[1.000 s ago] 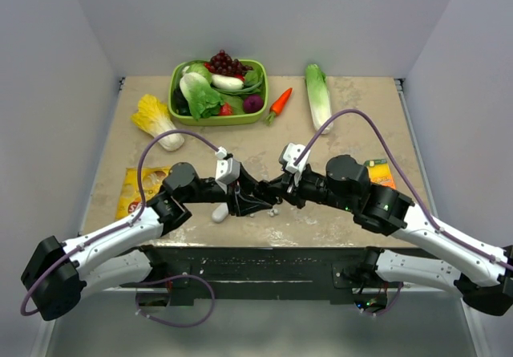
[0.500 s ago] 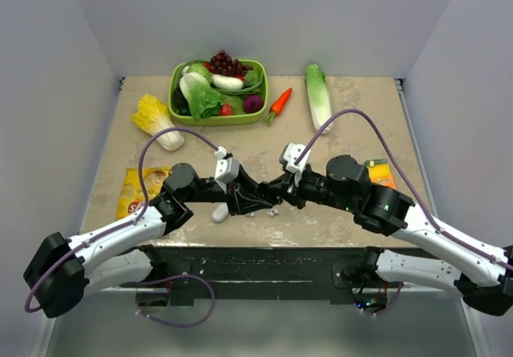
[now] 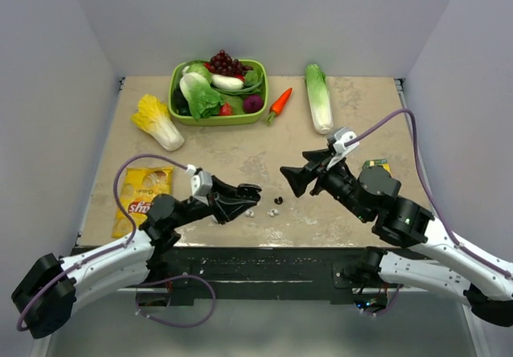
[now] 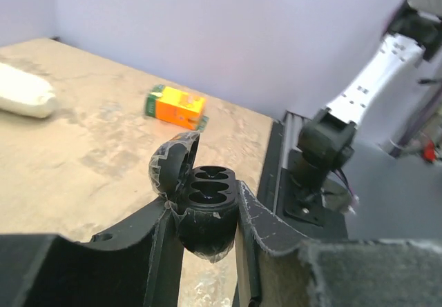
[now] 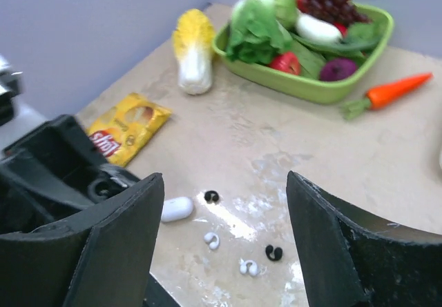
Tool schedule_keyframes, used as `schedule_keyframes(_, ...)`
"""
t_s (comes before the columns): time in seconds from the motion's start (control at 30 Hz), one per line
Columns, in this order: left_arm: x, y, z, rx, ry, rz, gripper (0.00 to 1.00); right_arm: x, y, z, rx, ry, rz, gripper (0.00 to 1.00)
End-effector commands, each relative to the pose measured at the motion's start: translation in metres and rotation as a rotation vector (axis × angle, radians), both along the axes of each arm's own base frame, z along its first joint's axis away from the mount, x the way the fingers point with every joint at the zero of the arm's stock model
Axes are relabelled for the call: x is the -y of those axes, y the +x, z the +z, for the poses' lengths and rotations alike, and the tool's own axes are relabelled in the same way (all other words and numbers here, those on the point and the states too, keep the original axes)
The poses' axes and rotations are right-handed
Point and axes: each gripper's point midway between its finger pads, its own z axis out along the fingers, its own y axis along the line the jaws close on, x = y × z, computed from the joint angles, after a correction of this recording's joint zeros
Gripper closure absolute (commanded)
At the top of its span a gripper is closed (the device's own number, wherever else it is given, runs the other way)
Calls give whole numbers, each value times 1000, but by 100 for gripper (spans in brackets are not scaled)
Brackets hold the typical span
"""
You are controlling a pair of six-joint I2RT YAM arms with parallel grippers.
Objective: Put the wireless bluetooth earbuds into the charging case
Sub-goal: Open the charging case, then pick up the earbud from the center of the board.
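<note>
On my left, the left jaws are closed narrowly on the lower body of a black charging case [image 4: 206,203]. It stands upright with its lid [image 4: 171,167] hinged open to one side and its wells empty, facing up. My left arm [image 3: 120,249] lies low along the near edge of the desk [image 3: 240,144], its wrist pointing right toward the middle. On the desk just beside those jaws lies a shut white charging case [image 5: 176,208], its long axis running roughly left to right in the right wrist view.

Further right, between my arms, four earbuds lie loose on the desk: a black earbud [image 5: 211,196], a white earbud [image 5: 210,240], a second white earbud [image 5: 247,268] and a second black earbud [image 5: 273,253]. Two of the four are to the right of the held case, all below and ahead of my right jaws. Those jaws stand wide with nothing in them. My right arm [image 3: 385,204] is raised, wrist almost level and pointing leftward. I judge the right jaws better placed for the pick.
</note>
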Motion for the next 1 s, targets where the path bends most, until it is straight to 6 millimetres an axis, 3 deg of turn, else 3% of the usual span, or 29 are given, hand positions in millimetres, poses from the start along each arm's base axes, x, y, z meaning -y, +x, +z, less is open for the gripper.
schedule_keyframes(0.0, -38, 18, 19, 17, -207, 235, 100, 20, 28, -66, -159, -5, -263, 27)
schedule_keyframes(0.13, -48, 12, 4, -10, -242, 260, 100, 1, 23, -142, -309, -84, -229, 31)
schedule_keyframes(0.27, -51, 9, -9, 16, -227, 318, 100, -15, 19, -183, -378, -124, -188, 33)
schedule_keyframes(0.43, -45, 4, -5, 59, -212, 310, 100, -18, 33, -211, -416, -195, -238, 35)
schedule_keyframes(0.6, -48, 5, -5, 58, -211, 326, 100, -9, 55, -249, -522, -229, -263, 54)
schedule_keyframes(0.7, -49, 5, -8, 56, -200, 327, 100, -8, 62, -261, -540, -220, -271, 60)
schedule_keyframes(0.97, -49, 4, -14, 40, -191, 323, 100, -21, 63, -271, -577, -212, -229, 62)
